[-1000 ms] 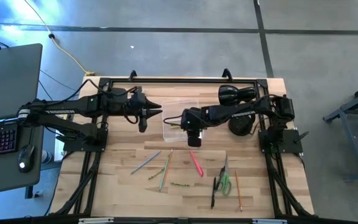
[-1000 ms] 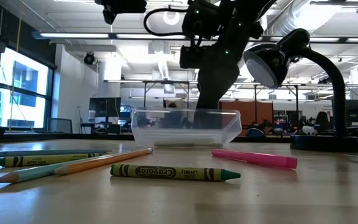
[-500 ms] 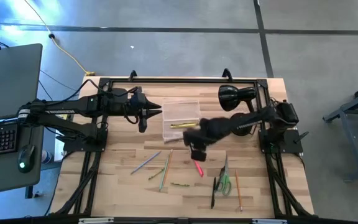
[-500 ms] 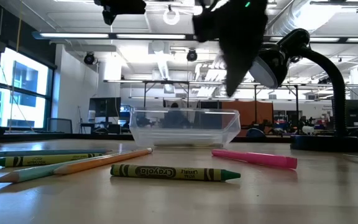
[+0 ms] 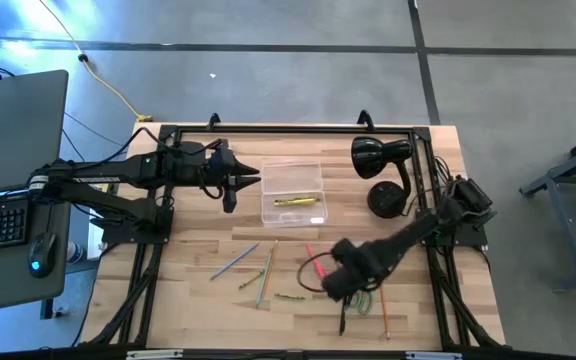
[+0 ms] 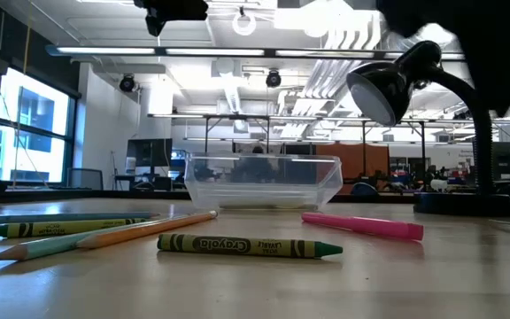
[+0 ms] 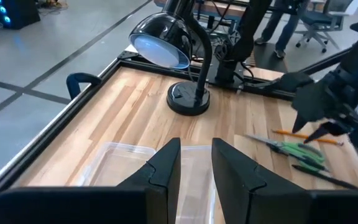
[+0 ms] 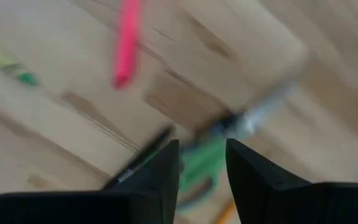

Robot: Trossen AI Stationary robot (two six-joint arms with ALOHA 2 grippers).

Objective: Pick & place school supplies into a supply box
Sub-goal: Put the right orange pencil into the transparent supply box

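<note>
The clear supply box [image 5: 293, 193] rests flat on the table with a yellow marker [image 5: 294, 201] lying inside; in the low view the supply box [image 6: 264, 182] stands behind the supplies. Near it lie a pink pen [image 5: 314, 262], green-handled scissors [image 5: 362, 294], a black pen [image 5: 345, 308], an orange pencil [image 5: 382, 306], a green crayon [image 6: 249, 245] and several pencils [image 5: 258, 272]. My right gripper [image 5: 336, 284] hovers open above the scissors [image 8: 199, 169]. My left gripper [image 5: 251, 181] waits open beside the box's left side.
A black desk lamp [image 5: 378, 160] stands on the far right of the table, its base [image 5: 386, 200] right of the box. A laptop [image 5: 13, 120] and keyboard sit off the table's left. Bare wood lies along the near edge at the left [image 5: 188, 310].
My right gripper has swung from above the box toward the near edge and to the right, passing the pink pen and coming over the scissors and black pen. The box, covered before, now shows the yellow marker lying in it.
</note>
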